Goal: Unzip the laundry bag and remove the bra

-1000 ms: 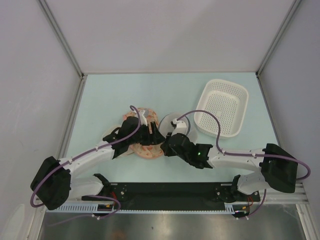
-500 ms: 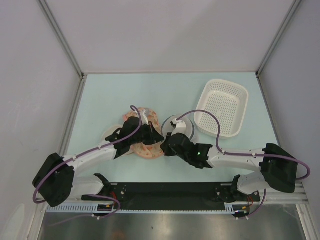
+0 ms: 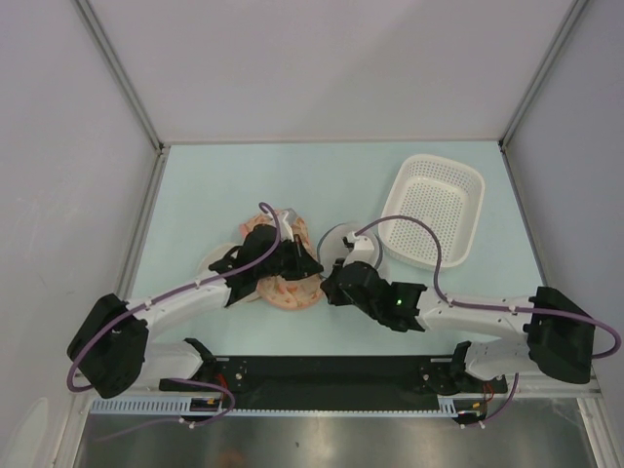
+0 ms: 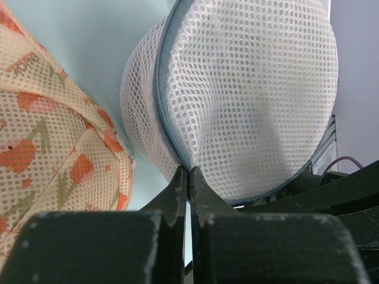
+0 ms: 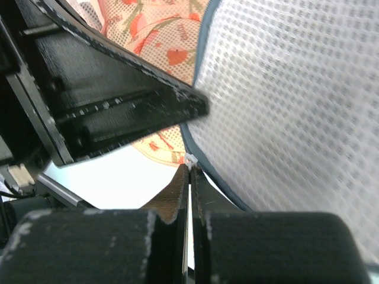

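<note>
The laundry bag, a white mesh drum with a dark zipper band, lies mid-table between both grippers. My left gripper is shut on the bag's zipper seam, its black fingers pressed together under the mesh. From the other side, my right gripper is shut on the small white zipper pull at the bag's dark rim. The left gripper's finger crosses the right wrist view. The bra is hidden.
A peach floral padded item lies under and beside the left gripper, also close at the left. A flat white round piece lies to its left. A white perforated basket stands at the back right.
The left gripper has shut on the bag's zipper seam; it was open a second ago. Both grippers and the bag have shifted slightly; the right gripper stays shut.
</note>
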You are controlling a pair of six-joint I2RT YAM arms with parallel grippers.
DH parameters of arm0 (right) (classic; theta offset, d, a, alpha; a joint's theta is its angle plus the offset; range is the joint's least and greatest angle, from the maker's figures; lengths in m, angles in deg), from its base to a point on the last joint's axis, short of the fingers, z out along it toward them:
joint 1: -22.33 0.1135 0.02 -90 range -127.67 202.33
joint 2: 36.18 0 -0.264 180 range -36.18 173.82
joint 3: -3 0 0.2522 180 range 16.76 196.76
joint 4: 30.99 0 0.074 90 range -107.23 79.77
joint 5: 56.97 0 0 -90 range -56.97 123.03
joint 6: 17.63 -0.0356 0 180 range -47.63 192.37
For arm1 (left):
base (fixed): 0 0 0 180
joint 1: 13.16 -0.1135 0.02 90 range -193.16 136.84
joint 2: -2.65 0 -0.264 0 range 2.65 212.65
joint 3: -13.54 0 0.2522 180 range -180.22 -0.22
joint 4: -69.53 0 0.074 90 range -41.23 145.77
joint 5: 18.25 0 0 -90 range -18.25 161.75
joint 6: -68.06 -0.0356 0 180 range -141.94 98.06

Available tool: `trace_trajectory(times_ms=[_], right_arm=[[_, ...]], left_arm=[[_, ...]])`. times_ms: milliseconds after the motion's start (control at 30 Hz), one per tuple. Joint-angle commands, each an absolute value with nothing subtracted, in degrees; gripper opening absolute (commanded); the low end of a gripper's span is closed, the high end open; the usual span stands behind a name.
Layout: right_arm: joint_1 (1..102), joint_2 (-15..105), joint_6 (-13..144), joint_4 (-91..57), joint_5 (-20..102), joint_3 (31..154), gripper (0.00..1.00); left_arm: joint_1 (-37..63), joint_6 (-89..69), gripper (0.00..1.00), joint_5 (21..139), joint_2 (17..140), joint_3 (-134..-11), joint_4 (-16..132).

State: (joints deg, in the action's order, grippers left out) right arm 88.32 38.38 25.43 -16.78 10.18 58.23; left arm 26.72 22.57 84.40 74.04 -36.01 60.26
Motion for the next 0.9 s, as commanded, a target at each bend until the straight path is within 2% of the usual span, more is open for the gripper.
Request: trace_trajectory(times_ms=[0,433,867], right_arm=[[88.4,33.7,23.6,-13.2,7.4,56.3,0.00],[88.1,24.5,21.3,-4.3,2.2,52.0,0.00],[88.0,26.6,21.5,-8.2,5.5,52.4,0.00]], left_arm=[[26.7,19.6,0.00,82.3,74.6,-39.2,58.9],[25.8,16.4,0.00,81.0,76.2,-42.0,56.6],[25.6,9.4,0.00,82.4,81.1,-50.8,54.4]])
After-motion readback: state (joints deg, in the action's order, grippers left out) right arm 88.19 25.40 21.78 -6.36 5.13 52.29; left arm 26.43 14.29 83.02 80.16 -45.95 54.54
